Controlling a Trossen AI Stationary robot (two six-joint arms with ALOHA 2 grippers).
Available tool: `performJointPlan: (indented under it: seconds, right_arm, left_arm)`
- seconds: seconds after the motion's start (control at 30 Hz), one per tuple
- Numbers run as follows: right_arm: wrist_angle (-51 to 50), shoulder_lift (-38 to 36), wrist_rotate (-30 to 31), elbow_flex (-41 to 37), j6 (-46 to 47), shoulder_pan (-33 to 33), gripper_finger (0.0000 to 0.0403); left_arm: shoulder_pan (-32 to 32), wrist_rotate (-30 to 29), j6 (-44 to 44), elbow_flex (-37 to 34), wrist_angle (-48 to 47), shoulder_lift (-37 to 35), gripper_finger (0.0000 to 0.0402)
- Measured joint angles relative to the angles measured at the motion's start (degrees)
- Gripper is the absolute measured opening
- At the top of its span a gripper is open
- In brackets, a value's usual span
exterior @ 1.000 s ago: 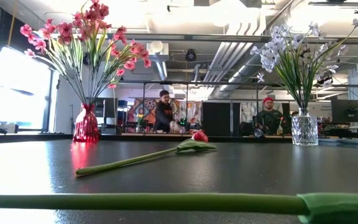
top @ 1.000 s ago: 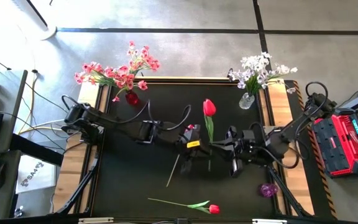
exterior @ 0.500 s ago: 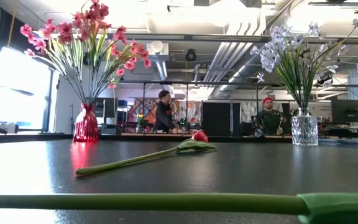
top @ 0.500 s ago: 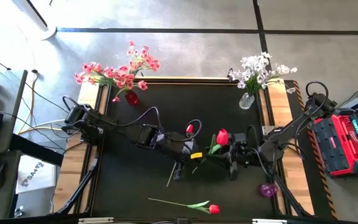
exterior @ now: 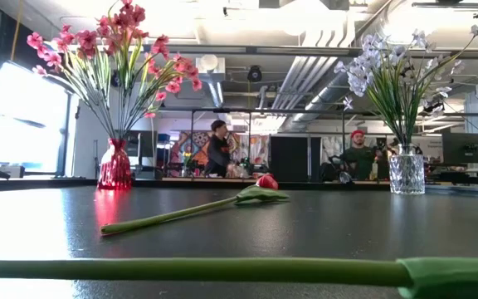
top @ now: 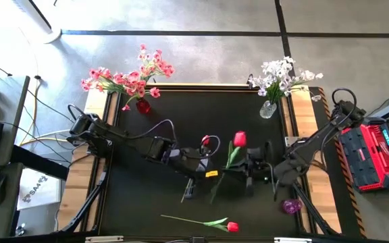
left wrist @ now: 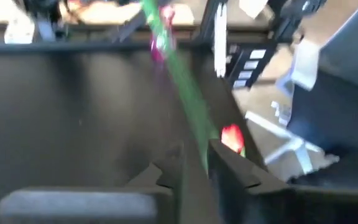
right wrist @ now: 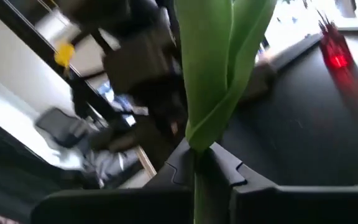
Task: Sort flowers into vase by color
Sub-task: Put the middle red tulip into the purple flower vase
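Black table (top: 147, 145) spans the frame between two wooden side strips; both arms reach in to its middle.

Pink flowers (top: 128, 77) stand in a red vase (top: 143, 106) at the far left corner of the table. White flowers (top: 280, 75) stand in a clear glass vase (top: 268, 109) at the far right corner. In the low view the red vase (exterior: 114, 165) is on the left and the glass vase (exterior: 407, 171) on the right, both upright.

One red tulip (top: 238, 140) is held up off the table at centre, bloom toward the far edge, stem running down toward the near edge. Only the right gripper is on it.
- Left gripper (top: 213, 174): fingers not on the stem; in the left wrist view the green stem (left wrist: 185, 93) passes beyond the two dark fingertips (left wrist: 227, 168).
- Right gripper (top: 250, 169): grasping the same tulip just beside the left gripper; in the right wrist view the stem and leaf (right wrist: 219, 68) rise from between its fingers (right wrist: 219, 168).

Second red tulip (top: 208, 222) lies flat near the front edge, bloom pointing right, well apart from both grippers. Low view shows it lying on the table (exterior: 191, 212).

Small purple object (top: 290, 206) sits at the right front of the table, near the right arm; cannot tell what it is.
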Motion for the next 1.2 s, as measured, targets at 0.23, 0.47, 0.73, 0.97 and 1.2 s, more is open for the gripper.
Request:
performJointPlan:
  seconds: [0.23, 0.47, 0.73, 0.97, 1.2]
  right_arm:
    - [-27.4, -2.7, 4.0, 0.0, 25.0, 5.3, 0.0002]
    - [-48.6, -6.4, -6.9, 0.3, 43.6, 10.4, 0.0001]
    - [-79.7, -6.7, -19.8, 14.5, 50.1, 14.1, 0.0]
    - [-94.5, -6.8, -12.0, 26.6, 49.5, 19.1, 0.0]
    - [-96.0, -6.3, -14.1, 27.1, 51.7, 27.8, 0.0]
  left_arm:
    - [0.3, -0.8, -3.8, 0.0, -9.3, 0.0, 0.015]
    - [0.1, -2.4, -5.0, 0.0, -12.7, 0.0, 0.0163]
    - [-0.1, -3.0, -6.8, 0.0, -13.8, 0.0, 0.0161]
    - [0.0, -5.6, -10.4, 0.0, -13.7, 0.0, 0.0161]
    - [0.1, -8.7, -13.2, 0.0, -13.5, 0.0, 0.0161]
